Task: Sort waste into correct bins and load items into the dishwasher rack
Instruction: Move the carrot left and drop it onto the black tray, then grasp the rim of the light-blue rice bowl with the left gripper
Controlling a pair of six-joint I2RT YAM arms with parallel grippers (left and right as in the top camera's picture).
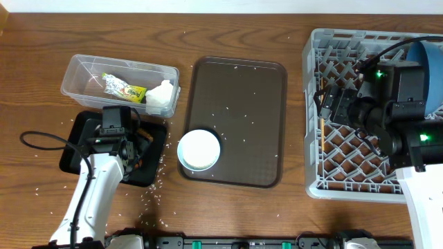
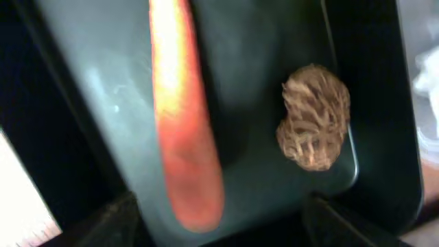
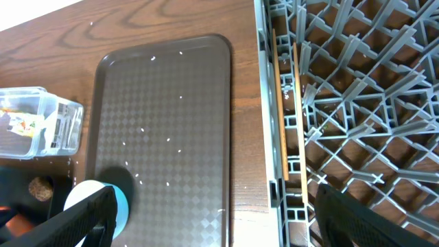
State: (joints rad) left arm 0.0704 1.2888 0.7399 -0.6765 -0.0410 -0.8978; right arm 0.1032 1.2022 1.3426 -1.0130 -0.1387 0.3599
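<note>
The orange carrot [image 2: 182, 116] and the brown food lump [image 2: 314, 116] lie in the black tray [image 1: 73, 149]. My left gripper [image 1: 128, 149] hangs open just above them [image 2: 223, 223], holding nothing. The clear tub [image 1: 83, 72] holds the yellow-green wrapper [image 1: 124, 88] and the white tissue [image 1: 160, 97]. A white bowl [image 1: 199, 149] with a light-blue outside sits on the brown serving tray. My right gripper [image 1: 331, 104] is open and empty over the left edge of the grey rack [image 1: 315, 138], as the right wrist view shows [image 3: 226, 226]. Chopsticks [image 3: 281, 103] lie in the rack. The dark-blue plate [image 1: 430, 66] stands at its far right.
The brown serving tray [image 1: 249, 104] lies between the bins and the rack. White rice grains [image 1: 156, 183] are scattered over the wooden table, the serving tray and around the black tray. A black cable [image 1: 41, 138] loops left of the left arm.
</note>
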